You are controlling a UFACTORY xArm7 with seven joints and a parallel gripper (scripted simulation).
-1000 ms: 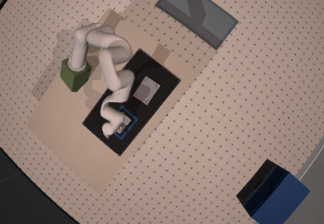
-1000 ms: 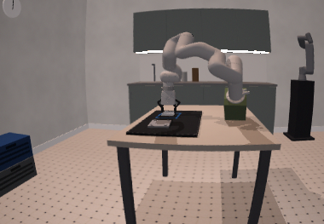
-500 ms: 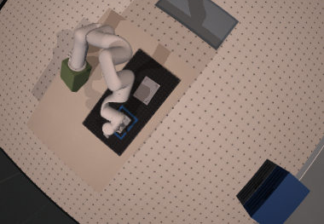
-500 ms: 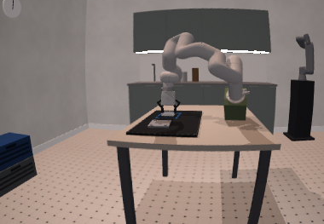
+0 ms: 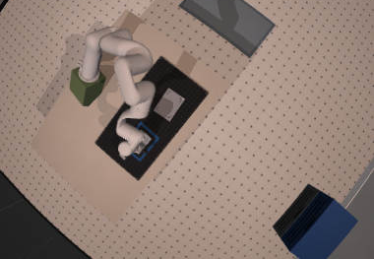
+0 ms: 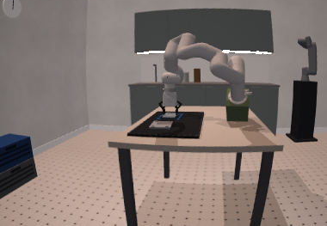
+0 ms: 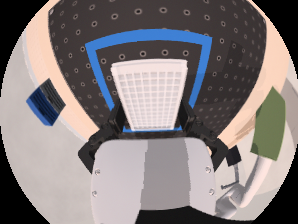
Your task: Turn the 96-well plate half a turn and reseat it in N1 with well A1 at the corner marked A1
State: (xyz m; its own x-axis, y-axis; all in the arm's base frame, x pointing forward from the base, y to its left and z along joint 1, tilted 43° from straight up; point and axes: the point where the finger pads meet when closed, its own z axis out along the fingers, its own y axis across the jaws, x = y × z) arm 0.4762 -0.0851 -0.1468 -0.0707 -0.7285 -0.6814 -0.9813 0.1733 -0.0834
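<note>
White and finely gridded, the single 96-well plate (image 7: pixel 149 94) lies directly below the tool (image 7: pixel 152 131), clamped between its two fingers, its long axis running straight ahead of the tool. Around the plate, one blue taped outline (image 7: pixel 97 76) marks bench spot B1 on the black perforated deck (image 7: pixel 153 16), so the plate sits within or just above that spot; I cannot tell which. One grey nest (image 5: pixel 168 103) stands vacant behind the tool on the one bench (image 5: pixel 69 140).
</note>
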